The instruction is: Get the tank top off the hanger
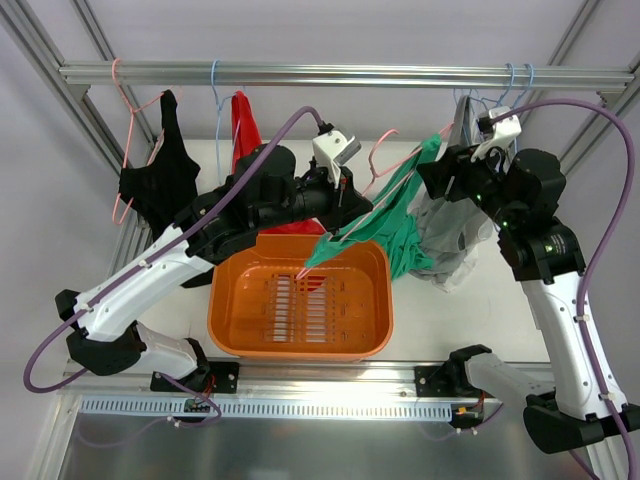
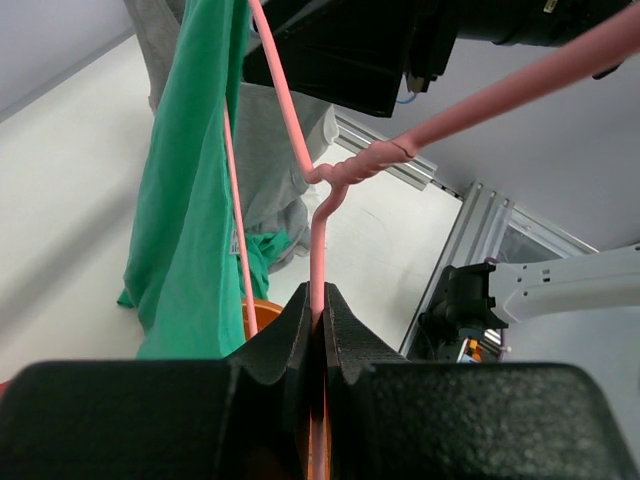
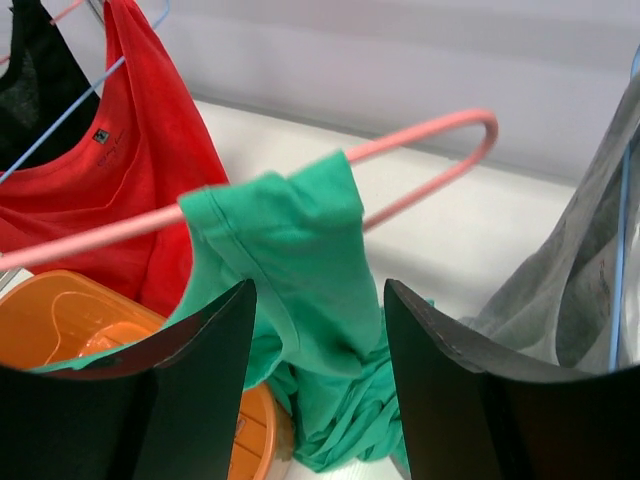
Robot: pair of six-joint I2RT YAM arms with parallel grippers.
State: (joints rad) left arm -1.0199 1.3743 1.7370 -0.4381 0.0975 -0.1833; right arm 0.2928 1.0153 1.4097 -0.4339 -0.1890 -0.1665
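Teal-green cloth, the tank top (image 1: pixel 402 228), hangs from both shoulders of the salmon-pink wire hanger (image 1: pixel 398 172), a little toward 3 o'clock from the middle of the top view. The hanger is off the aluminium rail (image 1: pixel 340 73) and steeply tilted. Its low end points to 7 o'clock over the orange basket (image 1: pixel 300 345), and its high shoulder points to 2 o'clock. The tank top's lower part droops past the basket's 3 o'clock rim and lies against the grey top (image 1: pixel 452 240).

The left gripper (image 1: pixel 345 212) reaches in from 8 o'clock. Its wrist view shows the left gripper (image 2: pixel 318 300) pressed together on the hanger (image 2: pixel 315 240), pinching the shoulder wire just beside the neck. The twisted joint sits just above the fingertips at 12 o'clock, and the tank top (image 2: pixel 190 200) hangs at 10 o'clock.

The right gripper (image 1: pixel 436 176) comes in from 3 o'clock at the hanger's high shoulder. In its wrist view the right gripper (image 3: pixel 318 300) is spread, one finger on each side of the tank top (image 3: pixel 300 240). There the strap folds over the pink wire of the hanger (image 3: pixel 420 135). Whether the pads touch the cloth cannot be told.

On the rail toward 11 o'clock hangs a red top (image 1: pixel 245 125). A black top (image 1: pixel 160 175) hangs at 10 o'clock.
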